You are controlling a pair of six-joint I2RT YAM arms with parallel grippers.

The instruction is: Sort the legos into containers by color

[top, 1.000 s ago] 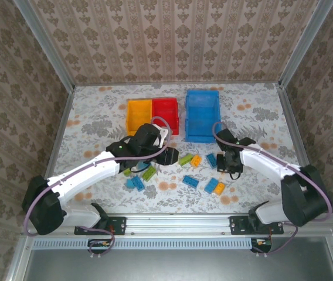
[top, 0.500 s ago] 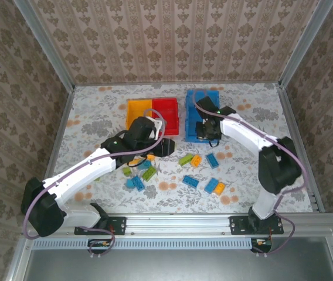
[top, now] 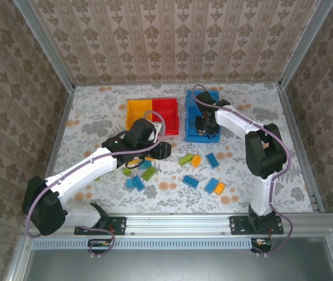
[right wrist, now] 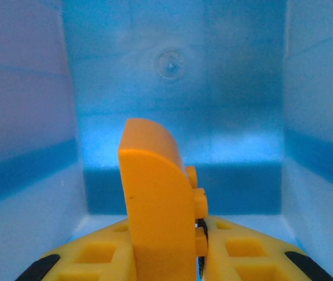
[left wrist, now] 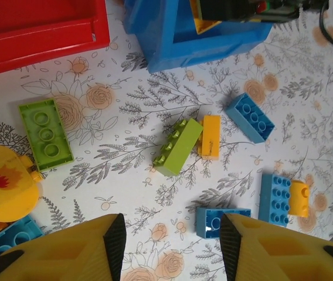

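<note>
Lego (right wrist: 155, 199) between right gripper (right wrist: 172, 257) fingers; upright

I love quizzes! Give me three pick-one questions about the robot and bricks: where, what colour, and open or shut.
1. Where are the right fingers? A) over the red bin B) inside the blue bin C) on the table
2. The brick between them is: A) orange B) green C) blue
3. The left fingers are: A) clamped on a green brick B) apart, nothing between C) inside the yellow bin
Answers: 1 B, blue walls surround them; 2 A, plainly orange; 3 B, a wide gap with nothing in it.
</note>
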